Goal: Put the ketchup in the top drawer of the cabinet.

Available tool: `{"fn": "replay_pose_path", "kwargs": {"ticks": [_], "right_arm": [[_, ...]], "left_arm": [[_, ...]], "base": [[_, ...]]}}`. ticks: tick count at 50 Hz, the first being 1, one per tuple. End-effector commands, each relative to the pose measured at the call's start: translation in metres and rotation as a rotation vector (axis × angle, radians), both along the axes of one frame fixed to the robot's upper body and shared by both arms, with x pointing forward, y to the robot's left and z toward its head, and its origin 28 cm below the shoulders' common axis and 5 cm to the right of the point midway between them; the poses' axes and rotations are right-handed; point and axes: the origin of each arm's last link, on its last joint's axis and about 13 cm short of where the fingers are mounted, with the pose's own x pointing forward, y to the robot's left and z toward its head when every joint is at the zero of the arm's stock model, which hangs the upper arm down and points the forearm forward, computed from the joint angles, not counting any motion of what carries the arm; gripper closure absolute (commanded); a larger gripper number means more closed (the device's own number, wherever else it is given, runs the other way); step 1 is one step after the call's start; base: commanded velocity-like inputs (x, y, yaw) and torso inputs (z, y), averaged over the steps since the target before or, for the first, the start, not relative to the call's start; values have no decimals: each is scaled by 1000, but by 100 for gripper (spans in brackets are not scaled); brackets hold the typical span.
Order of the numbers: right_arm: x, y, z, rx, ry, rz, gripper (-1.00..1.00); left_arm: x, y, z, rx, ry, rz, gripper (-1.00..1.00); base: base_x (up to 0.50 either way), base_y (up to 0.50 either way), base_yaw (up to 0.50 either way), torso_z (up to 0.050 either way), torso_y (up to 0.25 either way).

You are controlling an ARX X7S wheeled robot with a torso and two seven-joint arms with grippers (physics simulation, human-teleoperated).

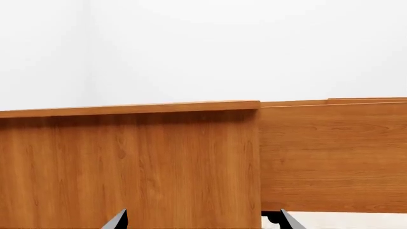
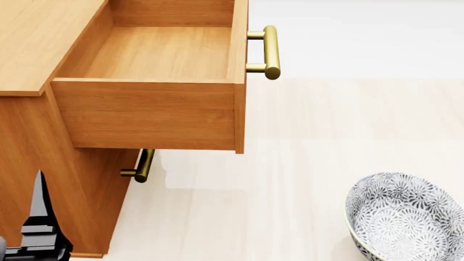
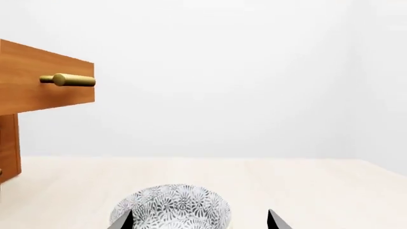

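Left arm point(image 2: 36, 231) visible only as a dark link low at the head view's left edge. Left end effector point(image 1: 202, 222) seen in its wrist view as two dark fingertips point(image 1: 117, 222) set wide apart, nothing between them. Right end effector point(image 3: 200, 222) likewise reduced to two dark fingertips point(image 3: 275, 220) at the frame's edge, spread wide, gripping nothing. Right arm outside the head view. Wrists and upper links hidden in all three views.
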Motion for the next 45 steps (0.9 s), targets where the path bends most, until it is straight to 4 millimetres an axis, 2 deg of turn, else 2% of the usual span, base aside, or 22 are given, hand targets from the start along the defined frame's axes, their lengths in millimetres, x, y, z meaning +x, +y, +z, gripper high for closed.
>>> {"fn": "replay_pose_path", "kwargs": {"ticks": [1, 12, 45], "right_arm": [[-6, 0, -33, 43, 40, -20, -100], [-7, 1, -59, 64, 107, -23, -100], [-8, 4, -66, 41, 154, -34, -100]], "left_arm": [[1, 0, -1, 1, 5, 0, -100], [1, 0, -2, 0, 6, 1, -100], [2, 1, -5, -10, 13, 3, -100]], "base": [[0, 0, 0, 0, 0], [0, 0, 0, 0, 0], [0, 0, 0, 0, 0]]}}
